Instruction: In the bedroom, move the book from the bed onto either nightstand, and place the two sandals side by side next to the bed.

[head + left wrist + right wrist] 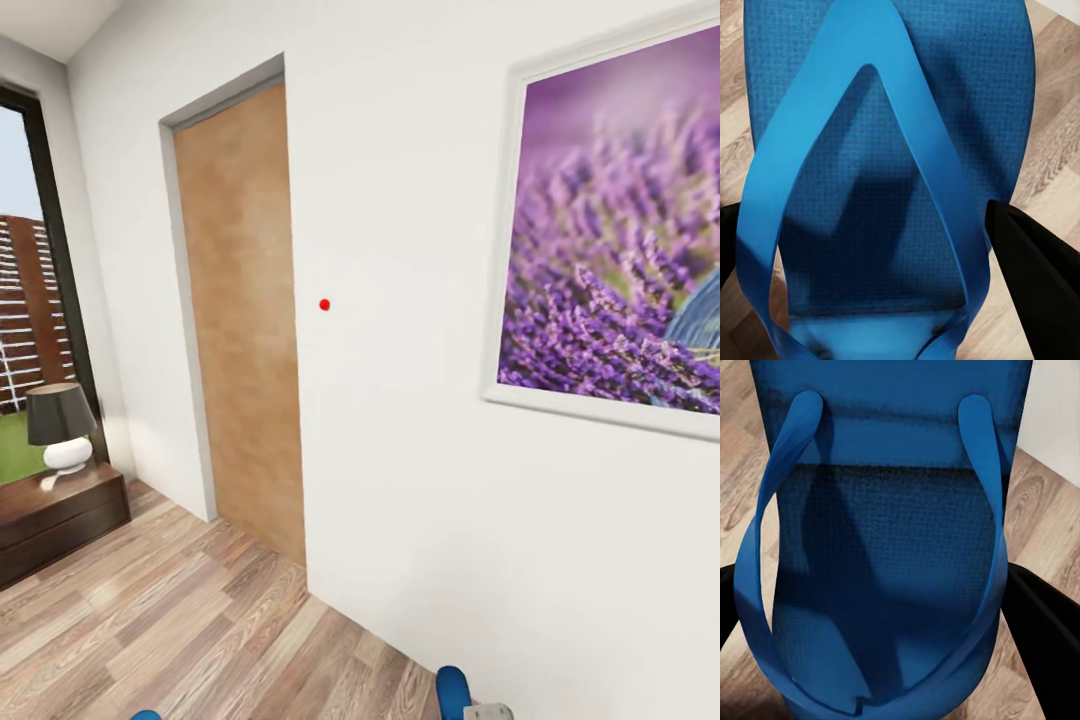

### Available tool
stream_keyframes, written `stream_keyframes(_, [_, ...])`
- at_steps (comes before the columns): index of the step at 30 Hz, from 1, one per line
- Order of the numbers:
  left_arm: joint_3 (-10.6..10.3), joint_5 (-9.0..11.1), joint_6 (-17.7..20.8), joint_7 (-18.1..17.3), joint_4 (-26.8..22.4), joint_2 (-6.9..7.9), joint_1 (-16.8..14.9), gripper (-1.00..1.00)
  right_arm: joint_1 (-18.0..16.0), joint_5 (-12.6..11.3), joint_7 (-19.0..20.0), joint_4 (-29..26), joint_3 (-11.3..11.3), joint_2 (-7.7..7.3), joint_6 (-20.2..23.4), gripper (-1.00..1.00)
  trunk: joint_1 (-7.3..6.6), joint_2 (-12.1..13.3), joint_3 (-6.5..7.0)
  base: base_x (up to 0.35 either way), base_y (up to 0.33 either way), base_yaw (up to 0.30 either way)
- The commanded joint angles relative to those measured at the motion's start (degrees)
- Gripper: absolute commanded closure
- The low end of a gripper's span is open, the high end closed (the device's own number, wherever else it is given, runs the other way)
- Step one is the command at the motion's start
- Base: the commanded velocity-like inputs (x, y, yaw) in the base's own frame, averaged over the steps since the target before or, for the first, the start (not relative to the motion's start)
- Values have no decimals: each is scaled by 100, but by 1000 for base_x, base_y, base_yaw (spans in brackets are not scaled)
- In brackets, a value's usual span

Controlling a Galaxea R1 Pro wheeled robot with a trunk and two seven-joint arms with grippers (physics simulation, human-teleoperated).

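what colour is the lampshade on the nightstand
Dark, nearly black, on a white base; the lampshade on the nightstand shows best in the head view.

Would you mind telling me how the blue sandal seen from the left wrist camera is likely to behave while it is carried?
The sandal looks thin and foam-like, so probably light and somewhat bendy. Its textured sole should resist slipping against the fingers. The arched strap likely flexes if squeezed.
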Motion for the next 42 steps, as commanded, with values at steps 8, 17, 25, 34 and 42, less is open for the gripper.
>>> stream_keyframes(8, [-11, 58, -20, -3, 4, 0, -5, 100, 0, 15, -25, -11, 45, 13, 41, 100, 3, -6, -9, 245, 0, 44])
stream_keyframes(17, [-11, 57, -20, -3, 4, 0, -5, 100, 4, 15, -24, 2, 54, 26, 48, 100, 3, -6, -9, 256, 0, 209])
stream_keyframes(25, [-11, 58, -20, -3, 4, -1, -5, 100, 4, 13, -29, 72, 217, 35, 50, 100, 3, -6, -15, 56, 0, 270])
stream_keyframes(34, [-11, 52, -18, -3, 4, -14, -5, 100, 6, 7, -33, 99, 308, 34, 44, 100, 3, -6, -29, 7, 0, 278])
stream_keyframes(42, [-11, 50, -5, 4, 215, -17, -5, 100, 7, 8, -33, 205, 315, 28, 42, 100, 3, -6, -42, 1, 0, 278])
